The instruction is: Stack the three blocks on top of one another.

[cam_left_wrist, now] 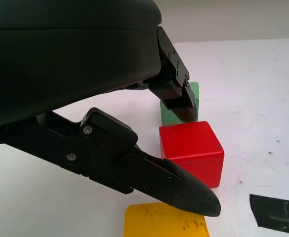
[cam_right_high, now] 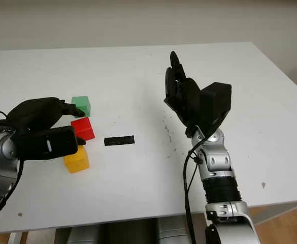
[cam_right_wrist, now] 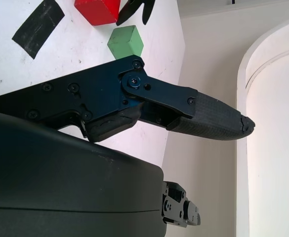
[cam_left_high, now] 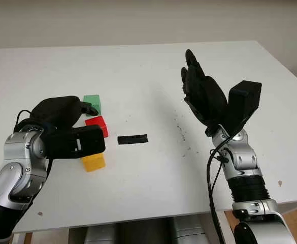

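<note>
Left hand [cam_left_high: 69, 119] open beside the blocks, holding nothing

Green block [cam_left_high: 92, 104], red block [cam_left_high: 97, 126] and yellow block [cam_left_high: 93, 161] sit separately in a row on the white table [cam_left_high: 138, 76]; fingertip [cam_left_wrist: 186, 106] seemingly over the green one. Right hand [cam_left_high: 201, 91] open, raised well apart

left hand [cam_left_high: 69, 119] black | right hand [cam_left_high: 204, 94] black | forearms silver (black cables)

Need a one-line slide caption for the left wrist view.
Left robot hand open beside the red block, green block behind, yellow block in front.
</note>
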You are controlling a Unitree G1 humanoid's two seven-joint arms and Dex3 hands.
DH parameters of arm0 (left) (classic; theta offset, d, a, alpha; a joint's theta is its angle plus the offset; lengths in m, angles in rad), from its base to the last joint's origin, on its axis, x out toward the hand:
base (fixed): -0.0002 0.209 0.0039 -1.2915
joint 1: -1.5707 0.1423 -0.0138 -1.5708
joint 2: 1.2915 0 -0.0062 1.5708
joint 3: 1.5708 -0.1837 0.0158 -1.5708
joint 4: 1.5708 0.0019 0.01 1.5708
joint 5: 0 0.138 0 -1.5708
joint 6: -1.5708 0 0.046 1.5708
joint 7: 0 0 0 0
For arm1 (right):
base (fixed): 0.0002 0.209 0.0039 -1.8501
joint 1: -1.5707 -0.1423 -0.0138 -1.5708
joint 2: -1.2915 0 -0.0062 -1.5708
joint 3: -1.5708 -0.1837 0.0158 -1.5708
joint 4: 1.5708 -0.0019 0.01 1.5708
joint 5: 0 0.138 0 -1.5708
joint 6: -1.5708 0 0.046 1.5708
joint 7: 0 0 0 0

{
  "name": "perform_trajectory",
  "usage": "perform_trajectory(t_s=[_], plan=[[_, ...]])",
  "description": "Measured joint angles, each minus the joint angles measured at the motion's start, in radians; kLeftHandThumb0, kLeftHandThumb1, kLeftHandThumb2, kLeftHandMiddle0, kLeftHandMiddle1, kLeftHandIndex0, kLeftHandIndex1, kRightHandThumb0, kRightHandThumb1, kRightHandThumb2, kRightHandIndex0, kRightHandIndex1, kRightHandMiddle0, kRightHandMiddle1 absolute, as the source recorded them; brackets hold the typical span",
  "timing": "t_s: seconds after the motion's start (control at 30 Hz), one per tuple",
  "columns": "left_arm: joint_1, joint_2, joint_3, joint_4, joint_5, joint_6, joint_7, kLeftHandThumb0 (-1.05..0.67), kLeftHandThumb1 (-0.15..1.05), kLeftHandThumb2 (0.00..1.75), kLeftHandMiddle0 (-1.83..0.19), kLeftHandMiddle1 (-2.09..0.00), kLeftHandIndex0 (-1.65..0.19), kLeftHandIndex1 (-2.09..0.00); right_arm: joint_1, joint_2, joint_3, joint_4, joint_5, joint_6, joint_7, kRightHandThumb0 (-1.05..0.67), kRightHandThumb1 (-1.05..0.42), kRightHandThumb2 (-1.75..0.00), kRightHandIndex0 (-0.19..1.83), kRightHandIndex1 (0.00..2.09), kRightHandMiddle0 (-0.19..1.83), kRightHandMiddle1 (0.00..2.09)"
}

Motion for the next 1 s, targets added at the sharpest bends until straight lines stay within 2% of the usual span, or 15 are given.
perform_trajectory(t_s=[0.3,0.7,0.77,0.83,1.0], plan=[[-0.053,-0.015,-0.012,0.033,0.021,0.017,-0.028,-0.80,0.93,0.06,-0.18,-0.05,-0.49,-0.29,0.000,0.000,-0.001,-0.003,0.002,0.010,-0.001,-0.84,-1.05,-0.77,-0.19,0.00,-0.19,0.00],[-0.069,-0.019,-0.036,0.072,0.054,0.009,-0.041,-0.81,0.94,0.06,-0.20,-0.06,-0.54,-0.36,0.001,0.000,-0.002,-0.003,0.002,0.011,-0.005,-0.84,-1.05,-0.77,-0.19,0.00,-0.19,0.00],[-0.072,-0.019,-0.042,0.079,0.060,0.002,-0.041,-0.81,0.94,0.05,-0.27,-0.08,-0.53,-0.46,0.002,0.000,-0.002,-0.003,0.003,0.011,-0.005,-0.83,-1.05,-0.77,-0.19,0.00,-0.19,0.00],[-0.074,-0.019,-0.045,0.083,0.061,-0.005,-0.041,-0.80,0.92,0.05,-0.28,-0.06,-0.45,-0.67,0.002,0.000,-0.004,-0.003,0.003,0.011,-0.005,-0.84,-1.05,-0.77,-0.19,0.00,-0.19,0.00],[-0.083,-0.024,-0.049,0.084,0.062,-0.004,-0.054,-0.78,0.92,0.05,-0.24,-0.04,-0.42,-0.80,0.004,0.000,-0.007,-0.005,0.005,0.012,-0.006,-0.84,-1.05,-0.76,-0.19,0.00,-0.19,0.00]])
